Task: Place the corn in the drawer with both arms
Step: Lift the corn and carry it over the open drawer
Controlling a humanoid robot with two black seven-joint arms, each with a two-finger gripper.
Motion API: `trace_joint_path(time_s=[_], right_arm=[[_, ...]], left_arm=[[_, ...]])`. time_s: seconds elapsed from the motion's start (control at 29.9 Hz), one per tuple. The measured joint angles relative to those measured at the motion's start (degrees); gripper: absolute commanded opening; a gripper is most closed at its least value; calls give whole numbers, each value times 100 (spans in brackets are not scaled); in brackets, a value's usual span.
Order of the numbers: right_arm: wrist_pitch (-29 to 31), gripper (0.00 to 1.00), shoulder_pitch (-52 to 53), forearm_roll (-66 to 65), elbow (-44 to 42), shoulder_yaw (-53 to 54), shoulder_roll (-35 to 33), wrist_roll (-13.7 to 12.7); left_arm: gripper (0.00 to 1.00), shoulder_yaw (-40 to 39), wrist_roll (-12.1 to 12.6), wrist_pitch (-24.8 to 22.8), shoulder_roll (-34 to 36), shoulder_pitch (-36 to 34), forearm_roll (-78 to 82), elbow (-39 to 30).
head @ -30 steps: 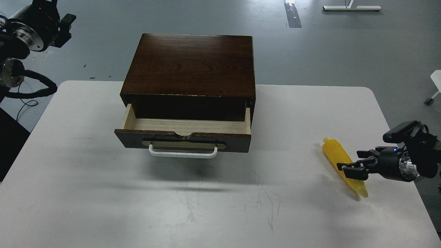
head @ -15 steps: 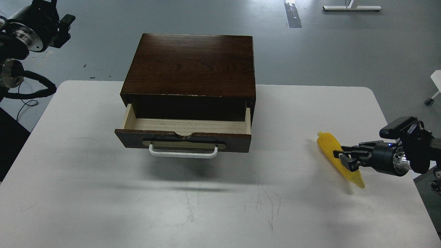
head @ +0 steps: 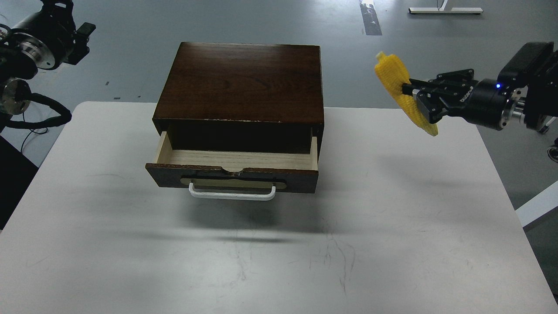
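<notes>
Yellow and ribbed, the corn (head: 403, 92) hangs in the air at the upper right of the frame, clamped about its middle between the fingers of the right gripper (head: 414, 97); its blunt end points up and left, its tapered tip down and right, over the far right edge of the table (head: 392, 244). The right arm comes in from the right edge, a blue light glowing on its wrist. The drawer (head: 233, 168) stands pulled out at centre frame, its pale wood floor bare and its white handle (head: 232, 193) facing the viewer, well apart from the corn. The cabinet (head: 242, 80) sits around and behind it on the table. At the upper left corner the left gripper (head: 80, 37) is raised beyond the table; it is dark and seen end-on, so I cannot tell whether its fingers are parted or closed.
</notes>
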Motion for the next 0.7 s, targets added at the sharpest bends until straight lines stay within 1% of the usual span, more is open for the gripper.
trace_joint_path(time_s=[0.1, 0.3, 0.47, 0.7], right_arm=[[-14, 0, 439, -24, -2, -1, 301, 88], [-32, 0, 954, -134, 4, -12, 1086, 104], [-146, 0, 997, -755, 3, -15, 1735, 104], [-426, 0, 884, -1321, -1, -32, 2215, 103]], left_arm=[[98, 1, 0, -1, 4, 0, 0, -2], [98, 2, 0, 0, 14, 2, 0, -1], [98, 2, 0, 7, 50, 3, 0, -1], [98, 0, 0, 8, 100, 3, 0, 0]])
